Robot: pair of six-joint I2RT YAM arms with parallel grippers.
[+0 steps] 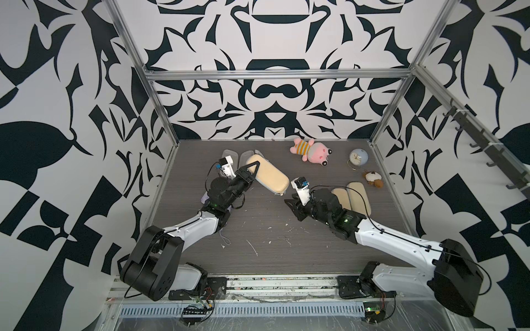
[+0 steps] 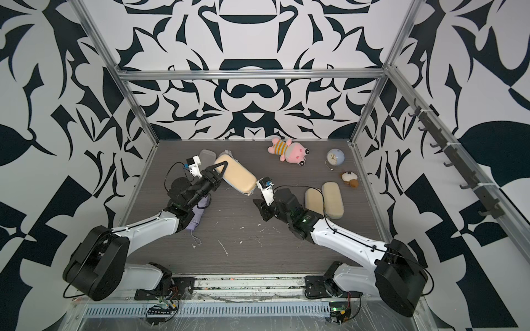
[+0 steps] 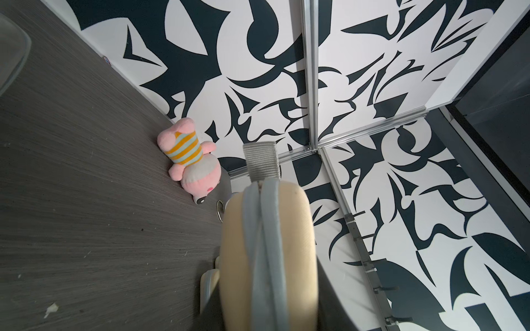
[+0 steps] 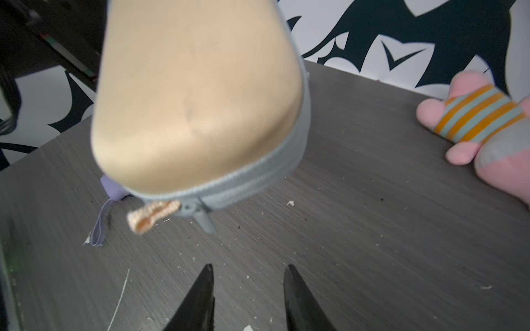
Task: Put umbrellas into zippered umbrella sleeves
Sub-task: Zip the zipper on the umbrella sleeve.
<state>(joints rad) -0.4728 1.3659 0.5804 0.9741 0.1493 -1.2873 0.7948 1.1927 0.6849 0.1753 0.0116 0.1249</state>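
over the middle of the table (image 1: 258, 229), holding the beige zippered sleeve (image 1: 269, 177) clear of the surface, tilted, near end lowest. pinching its far end with the left gripper (image 1: 255, 167), claw pressed together on the shell. judging that grip from the left wrist view and the top views, rightly, given the lifted shell. showing the zip run almost fully round, with the grey pull (image 4: 202, 219) hanging at the near end and a beige strap (image 4: 153, 215) poking out beside it. hovering just short of that end with the right gripper (image 4: 248, 283), claw spread and pinching nothing.

treating the sleeve as light and half-stiff: a padded shell keeping its shape under a squeeze, yet smooth enough to be slipping if pinched on the rounded face. taking hold best across the thickness at an end, or on the small pull, needing a fine pinch there. minding the strap, likely to be catching in the teeth.

leaving the lavender umbrella (image 2: 195, 220) lying under the left arm, two closed beige sleeves (image 1: 360, 195) side by side by the right arm, an open sleeve (image 2: 207, 156) at the far left, and a pink plush toy (image 1: 311, 150) near the back wall.
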